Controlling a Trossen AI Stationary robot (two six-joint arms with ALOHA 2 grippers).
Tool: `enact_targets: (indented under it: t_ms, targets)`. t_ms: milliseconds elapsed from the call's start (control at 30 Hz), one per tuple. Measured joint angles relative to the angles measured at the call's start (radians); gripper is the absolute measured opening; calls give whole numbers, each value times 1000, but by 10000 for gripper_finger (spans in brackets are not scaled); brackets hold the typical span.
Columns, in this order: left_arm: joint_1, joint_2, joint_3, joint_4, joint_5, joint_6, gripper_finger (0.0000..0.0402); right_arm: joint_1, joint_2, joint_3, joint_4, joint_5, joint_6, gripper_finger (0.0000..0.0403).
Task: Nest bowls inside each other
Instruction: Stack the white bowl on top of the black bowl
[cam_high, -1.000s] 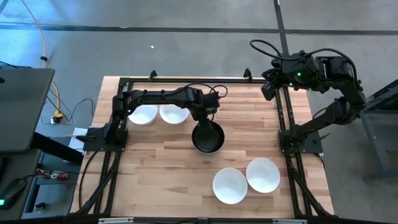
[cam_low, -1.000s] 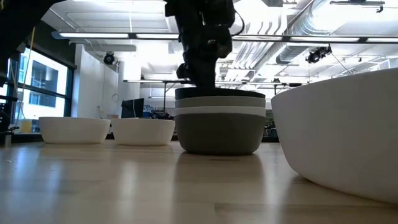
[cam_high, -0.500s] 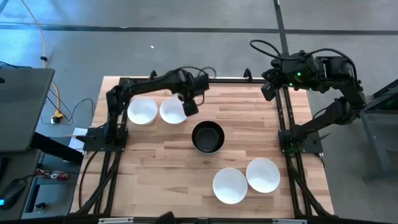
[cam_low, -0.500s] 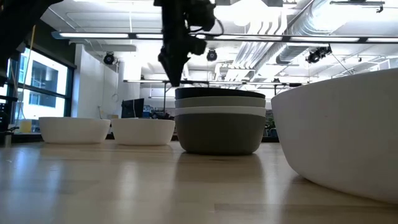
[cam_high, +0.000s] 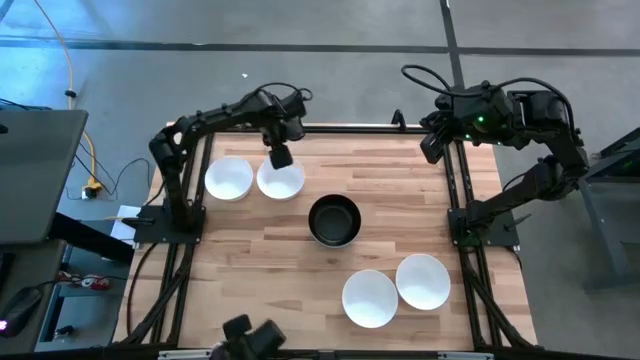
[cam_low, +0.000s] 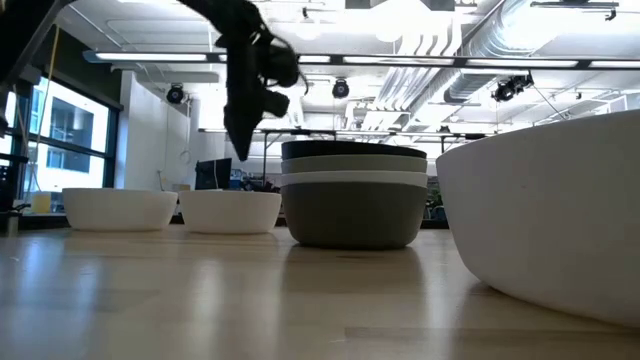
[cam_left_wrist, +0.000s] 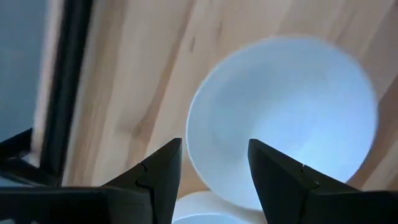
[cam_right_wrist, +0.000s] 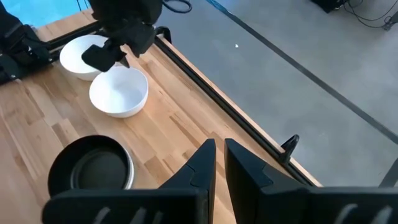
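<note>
**Left arm over the far white pair, jaws empty; next bowl not yet picked**

Left gripper (cam_high: 279, 157): jaws stood part open and held nothing. It hung above the table at the far rim of the nearer-centre white bowl (cam_high: 280, 181) of the far-left pair; the wrist view looked down into that bowl between the fingers (cam_left_wrist: 163, 171). No contact seen.

Right gripper (cam_right_wrist: 218, 163): fingers nearly together, nothing between them, parked off the table's far right corner.

Step, as judged: a reach for the next loose bowl to add to the stack (cam_high: 333, 220). The next move would call for lowering one finger inside the rim and one outside, closing on the wall, lifting clear of its touching neighbour (cam_high: 228, 179), then carrying it over the stack and setting it level in the black bowl on top.

Count:
- Stack near table centre: four layers in the low view, dark grey (cam_low: 353, 214) outermost, then white, light grey, black.
- Loose white bowls: four. Two far left, touching; two near right (cam_high: 370, 298) (cam_high: 422, 281), also touching.
- Total: eight.
</note>
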Motion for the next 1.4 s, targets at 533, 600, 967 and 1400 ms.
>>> enact_targets:
  t_ms: [533,600,967,1400]
  targets:
    - [113,1,-118,106,82,334,172,0,0,0,0,-19,31,23]
    - [125,2,-132,110,88,352,172,0,0,0,0,-21,31,23]
    - [125,19,-230,195,106,304,172,0,4,0,0,-20,-3,23]
    - [128,36,-243,228,110,253,21,0,19,1,0,-25,-21,23]
